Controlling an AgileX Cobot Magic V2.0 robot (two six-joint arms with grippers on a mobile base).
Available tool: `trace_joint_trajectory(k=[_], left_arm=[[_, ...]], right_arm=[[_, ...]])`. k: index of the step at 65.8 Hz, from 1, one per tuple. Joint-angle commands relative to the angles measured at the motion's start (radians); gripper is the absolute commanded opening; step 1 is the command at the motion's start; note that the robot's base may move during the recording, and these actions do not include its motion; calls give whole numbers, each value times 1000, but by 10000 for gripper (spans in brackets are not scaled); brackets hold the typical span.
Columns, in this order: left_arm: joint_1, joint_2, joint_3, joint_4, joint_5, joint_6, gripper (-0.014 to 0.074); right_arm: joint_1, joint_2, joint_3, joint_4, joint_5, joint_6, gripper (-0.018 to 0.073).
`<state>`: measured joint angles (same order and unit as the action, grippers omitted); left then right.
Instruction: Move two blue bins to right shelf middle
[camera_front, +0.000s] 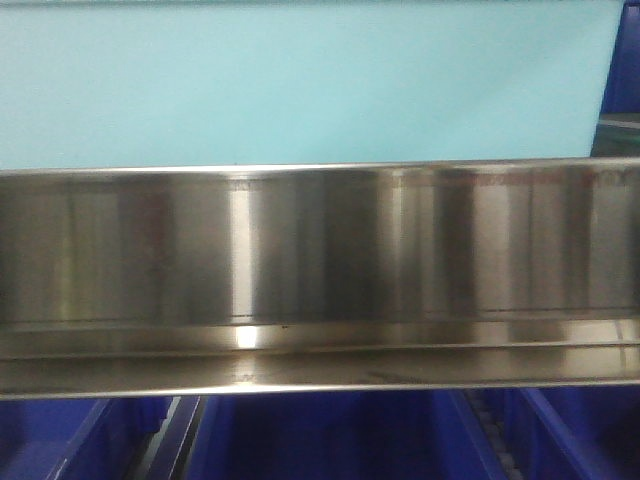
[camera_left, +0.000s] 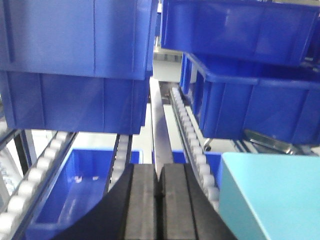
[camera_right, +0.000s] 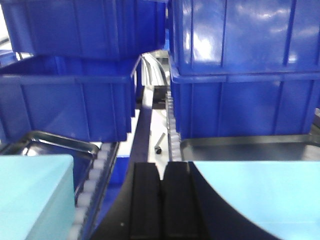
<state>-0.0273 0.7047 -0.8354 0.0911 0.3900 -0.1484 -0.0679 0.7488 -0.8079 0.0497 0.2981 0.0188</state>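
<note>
A pale cyan-blue bin (camera_front: 300, 80) fills the top of the front view, behind a steel shelf rail (camera_front: 320, 270). In the left wrist view my left gripper (camera_left: 159, 172) is shut and empty, with a pale blue bin (camera_left: 272, 197) close on its right. In the right wrist view my right gripper (camera_right: 161, 170) is shut and empty. It sits between one pale blue bin (camera_right: 32, 197) at lower left and another pale blue surface (camera_right: 265, 192) at lower right. Neither gripper touches a bin.
Dark royal-blue bins (camera_left: 75, 60) (camera_right: 240, 70) are stacked on the shelf ahead of both wrists, and more show below the rail (camera_front: 330, 440). White roller tracks (camera_left: 192, 140) (camera_right: 95, 175) run between the lanes. A steel tray (camera_right: 55, 142) lies at left.
</note>
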Motion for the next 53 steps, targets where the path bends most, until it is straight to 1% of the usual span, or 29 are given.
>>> trace_joint_trajectory(k=[1, 5, 9, 15, 22, 27, 32, 34, 43, 47, 50, 53], left_arm=[[4, 52, -9, -9, -2, -10, -111], [4, 103, -31, -42, 27, -12, -111], [2, 151, -66, -91, 74, -12, -111], [-14, 226, -133, -99, 131, -12, -111], [-69, 308, -220, -99, 189, -12, -111], [-122, 367, -284, -99, 260, -12, -111], [-167, 426, -352, -79, 323, -47, -111], [-183, 448, -387, -66, 348, -76, -111], [-243, 545, -520, -3, 470, -176, -111], [-264, 577, -570, 12, 521, -204, -111], [-279, 601, -611, 11, 552, -204, -111], [-297, 622, -645, 28, 592, -207, -111]], right_arm=[[7, 54, -18, 17, 30, 2, -163], [24, 88, -46, 19, 103, 2, -167], [43, 129, -92, 19, 190, 2, -167], [79, 179, -166, 19, 281, 2, -167], [118, 251, -244, 19, 347, 51, -158], [144, 300, -296, 10, 371, 73, -149], [169, 346, -350, -10, 413, 121, -149], [181, 364, -372, -27, 436, 143, -149], [266, 450, -480, -146, 581, 261, -149], [303, 486, -532, -180, 655, 302, -149], [333, 504, -563, -196, 687, 316, -149], [367, 529, -594, -214, 712, 334, -149]])
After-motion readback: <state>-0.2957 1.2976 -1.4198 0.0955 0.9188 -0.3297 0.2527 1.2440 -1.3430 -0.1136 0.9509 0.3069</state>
